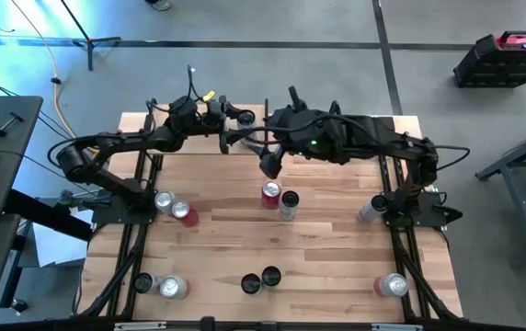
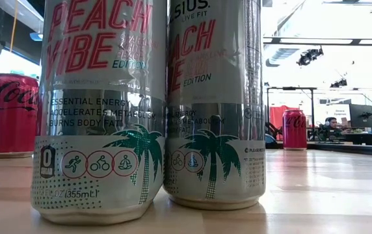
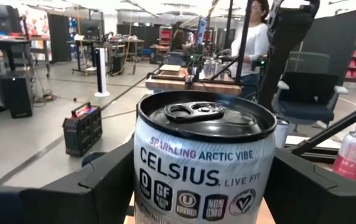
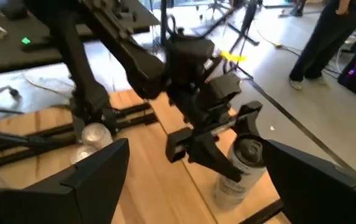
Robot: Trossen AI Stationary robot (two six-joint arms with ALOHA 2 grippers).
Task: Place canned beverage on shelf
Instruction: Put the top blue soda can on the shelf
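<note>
While the left gripper (image 3: 196,193) clasps a white Celsius can (image 3: 201,165), the right gripper (image 4: 190,180) gapes.

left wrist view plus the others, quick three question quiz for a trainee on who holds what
1. True or false: the right gripper is holding a can.
2. What is the left gripper shut on? A: a red cola can. B: the Celsius can. C: nothing.
3. Fill in the missing word: the Celsius can's label reads "sparkling ___ vibe".

Key: 1 false, its fingers stand open and empty; 2 B; 3 arctic.
</note>
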